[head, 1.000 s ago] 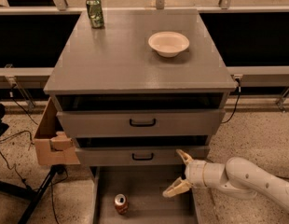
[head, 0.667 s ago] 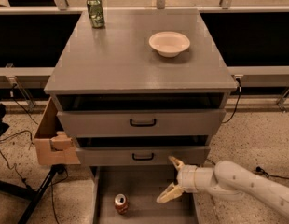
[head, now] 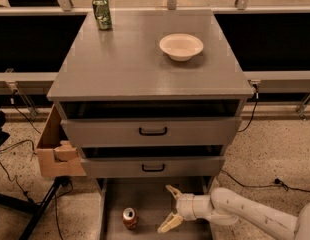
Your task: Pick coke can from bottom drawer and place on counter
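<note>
- cans come to two: one red coke can [head: 129,218] and one green can [head: 102,13].
- the coke can stands upright on the floor of the bottom drawer [head: 147,199], toward its left side and near the front.
- the green can stands upright at the back left of the counter [head: 135,69], well apart from the red one.
- one white bowl [head: 181,46] sits on the counter too, right of centre and toward the back.
- drawers number three, all pulled out at least a little: the upper drawer [head: 120,133] and the middle drawer [head: 120,168], each with one black handle, and the bottom drawer, which is pulled out the farthest.
- one gripper [head: 167,209] hangs over the bottom drawer, just right of the coke can and not touching it.
- its two pale fingers [head: 172,191] are spread wide apart, one pointing toward the cabinet and one toward the front, with nothing held between them.
- the white arm [head: 245,215] reaches in from the lower right.
- one open cardboard box [head: 54,151] sits against the left side of the cabinet.
- a few dark cables [head: 255,181] trail over the speckled floor on both sides.
</note>
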You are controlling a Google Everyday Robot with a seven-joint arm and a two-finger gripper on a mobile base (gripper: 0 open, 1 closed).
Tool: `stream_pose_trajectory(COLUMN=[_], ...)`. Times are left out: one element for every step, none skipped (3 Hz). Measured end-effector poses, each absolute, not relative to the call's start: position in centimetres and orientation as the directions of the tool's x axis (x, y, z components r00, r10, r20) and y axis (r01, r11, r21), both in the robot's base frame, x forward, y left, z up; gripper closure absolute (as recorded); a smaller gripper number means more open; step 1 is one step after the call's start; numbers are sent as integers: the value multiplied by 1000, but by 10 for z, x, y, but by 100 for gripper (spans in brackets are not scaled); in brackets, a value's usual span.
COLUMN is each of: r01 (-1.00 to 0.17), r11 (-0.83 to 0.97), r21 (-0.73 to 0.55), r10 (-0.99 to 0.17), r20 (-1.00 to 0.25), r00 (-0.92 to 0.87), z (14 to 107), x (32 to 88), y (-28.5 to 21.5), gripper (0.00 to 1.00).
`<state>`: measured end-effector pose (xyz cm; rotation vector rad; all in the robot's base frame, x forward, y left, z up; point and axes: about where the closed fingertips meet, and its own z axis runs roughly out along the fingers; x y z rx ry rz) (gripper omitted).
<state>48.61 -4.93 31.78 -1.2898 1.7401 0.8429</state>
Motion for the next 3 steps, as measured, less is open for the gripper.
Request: stream_pose_trajectory(r01=[-979, -985, -990], r11=[192, 152, 109], r21=[64, 75, 93], r10=[-390, -323, -231], r20=[-911, -939, -966], r00=[-136, -122, -117], z=[272, 234, 209], x=[491, 493, 488], y=[-15, 28, 88], gripper=[0, 0, 0])
